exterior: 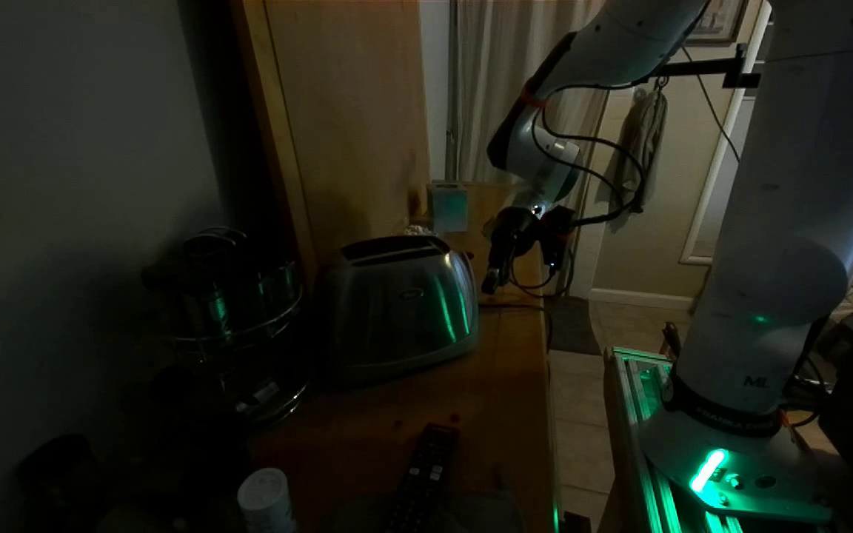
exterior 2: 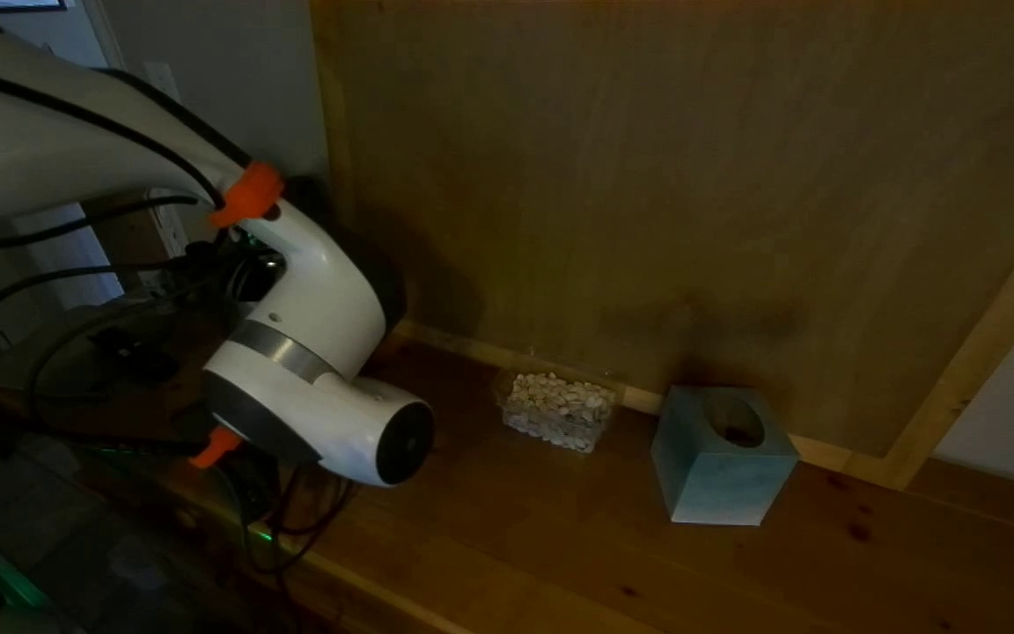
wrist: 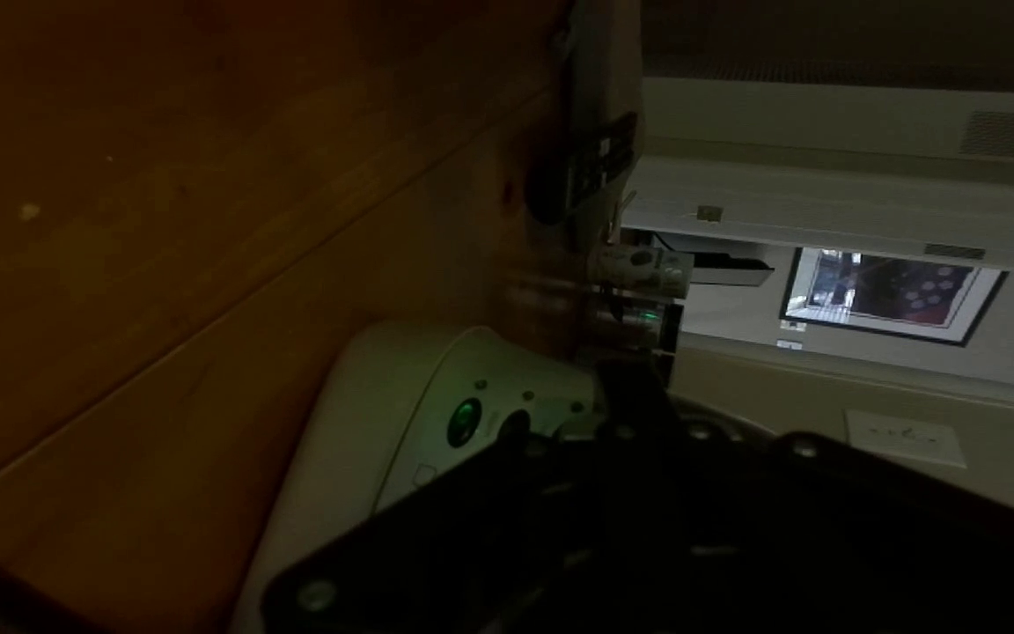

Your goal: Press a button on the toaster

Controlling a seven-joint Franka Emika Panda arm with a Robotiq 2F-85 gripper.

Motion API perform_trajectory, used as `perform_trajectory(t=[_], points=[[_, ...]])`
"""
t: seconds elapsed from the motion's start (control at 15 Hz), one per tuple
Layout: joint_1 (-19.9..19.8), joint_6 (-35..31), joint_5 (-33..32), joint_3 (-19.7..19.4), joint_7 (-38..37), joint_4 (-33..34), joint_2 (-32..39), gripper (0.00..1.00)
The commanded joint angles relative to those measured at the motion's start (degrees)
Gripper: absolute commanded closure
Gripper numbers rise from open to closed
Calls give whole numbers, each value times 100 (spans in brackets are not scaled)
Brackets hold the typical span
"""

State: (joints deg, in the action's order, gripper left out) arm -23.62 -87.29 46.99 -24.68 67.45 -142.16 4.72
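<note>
The shiny steel toaster (exterior: 404, 326) stands on the wooden counter in an exterior view, slots on top. In the wrist view the toaster's pale end panel (wrist: 357, 414) fills the lower left. It carries a dark oval button (wrist: 465, 423) with a green glint and a second dark button (wrist: 514, 426), partly covered by the gripper. My gripper (exterior: 492, 281) points mostly sideways beside the toaster's far end. In the wrist view the gripper's fingertips (wrist: 635, 379) are together, with nothing seen between them, in front of the panel's upper part. Contact cannot be told.
A blue tissue box (exterior 2: 723, 467) and a clear tub of pale pebbles (exterior 2: 560, 412) stand by the wooden panel. A dark metal rack (exterior: 226, 311) is beside the toaster. A remote (exterior: 426, 466) and a white canister (exterior: 265, 497) lie nearer. Cables hang at the counter edge.
</note>
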Motion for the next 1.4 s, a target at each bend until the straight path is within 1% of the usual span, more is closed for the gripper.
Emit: perform_trajectory(t=[0.0,1.33], points=[[-22,73,60,69,-69,124,105,100],[-16,-33,289,91,-118,130,143,100]])
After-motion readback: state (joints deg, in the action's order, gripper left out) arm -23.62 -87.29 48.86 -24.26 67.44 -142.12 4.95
